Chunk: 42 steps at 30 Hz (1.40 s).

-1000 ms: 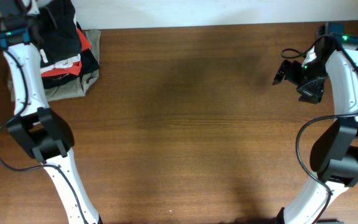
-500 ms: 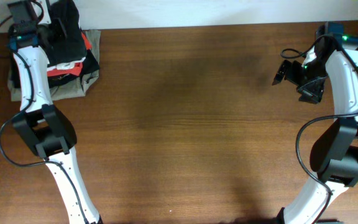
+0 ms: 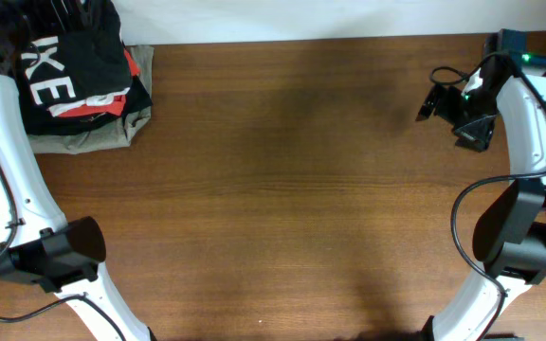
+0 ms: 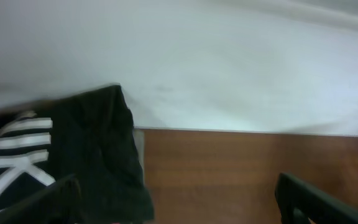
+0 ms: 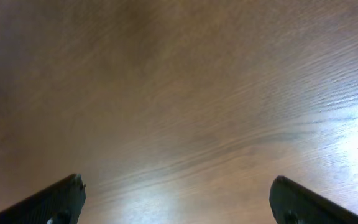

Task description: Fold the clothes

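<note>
The clothes [image 3: 69,62], a black T-shirt with white block letters, lie bunched on top of a pile at the table's far left corner. In the left wrist view the shirt [image 4: 86,155] fills the lower left, against the white wall. My left gripper [image 4: 179,211] hangs open above the shirt's right edge and holds nothing. Its left finger [image 4: 42,202] stands over the black cloth and its right finger [image 4: 316,202] over bare wood. My right gripper [image 3: 434,99] is open at the far right. In its own view the right gripper [image 5: 179,208] has only wood between its fingers.
Under the black shirt lie a khaki-grey garment [image 3: 102,137], a red one [image 3: 133,64] and a strip of white cloth [image 3: 93,99]. The white wall [image 4: 229,62] runs along the table's far edge. My left arm [image 3: 8,180] stretches up the left side.
My left gripper has opened and let go of the black shirt, which now lies spread on the pile with its letters showing. The left arm swung out to the left. The right arm barely moved.
</note>
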Motion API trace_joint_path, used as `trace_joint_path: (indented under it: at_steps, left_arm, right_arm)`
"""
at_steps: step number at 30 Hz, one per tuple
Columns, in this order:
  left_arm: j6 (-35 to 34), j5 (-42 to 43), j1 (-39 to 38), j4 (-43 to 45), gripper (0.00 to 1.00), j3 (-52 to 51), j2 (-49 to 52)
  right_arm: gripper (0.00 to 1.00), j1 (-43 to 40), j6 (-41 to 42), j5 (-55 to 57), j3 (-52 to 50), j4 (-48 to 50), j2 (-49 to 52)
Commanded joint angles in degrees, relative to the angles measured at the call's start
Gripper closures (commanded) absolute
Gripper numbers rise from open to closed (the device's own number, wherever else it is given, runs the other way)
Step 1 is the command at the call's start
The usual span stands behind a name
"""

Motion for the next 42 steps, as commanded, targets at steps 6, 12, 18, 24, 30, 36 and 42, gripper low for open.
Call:
trace_joint_path:
  at_steps: [6,12,18,24,30,36,42]
  left_arm:
    - [0.3,2.2,0.2,-9.6,0.01,0.1,-0.3]
    - [0.3,2.2,0.2,-9.6,0.01,0.1,-0.3]
    - [0.3,2.2,0.2,-9.6,0.01,0.1,-0.3]
    - [0.3,2.2,0.2,-9.6,0.01,0.1,-0.3]
    - [0.3,2.2,0.2,-9.6,0.01,0.1,-0.3]
    - [0.3,2.2,0.2,-9.6,0.01,0.1,-0.3]
    - [0.3,2.2,0.2,-9.6,0.01,0.1,-0.3]
  right_arm:
    - [0.02,-0.2,-3.2,-9.8,0.8,-8.6,-3.5]
    - [0.01,0.3,-5.4,-8.5,0.8,-14.7,-21.3]
    - [0.01,4.8,-5.3,-7.5,0.8,-22.8,-38.2]
    - [0.01,5.2,-5.3,-7.4,0.8,-23.0,-45.9]
    - [0.01,5.2,-5.9,-5.7,0.7,-25.1,-46.7]
    - [0.01,5.2,-6.8,-2.8,0.2,-25.1,-49.7]
    - [0.01,5.2,-6.6,3.4,-7.4,-21.5,-59.9]
